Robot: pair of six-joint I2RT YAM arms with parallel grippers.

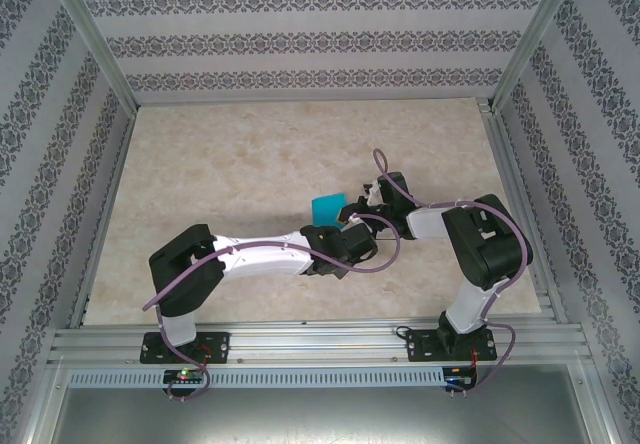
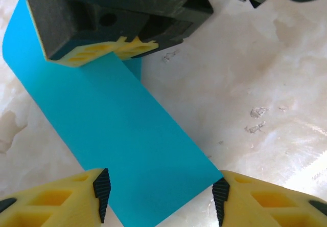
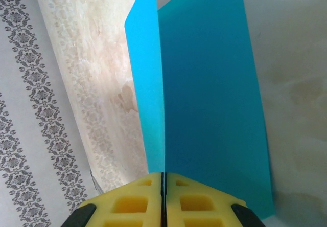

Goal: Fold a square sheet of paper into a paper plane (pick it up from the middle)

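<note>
The right gripper (image 3: 163, 178) is closed on one edge of the paper sheet (image 3: 204, 94). The left gripper (image 2: 161, 199), jaws apart, straddles the free end. The sheet's long axis runs from lower centre to upper left.

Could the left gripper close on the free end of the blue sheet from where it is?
Probably yes: the left gripper stands open, the free end of the sheet lies between its pads unobstructed, and the right gripper pinches the far end.
</note>
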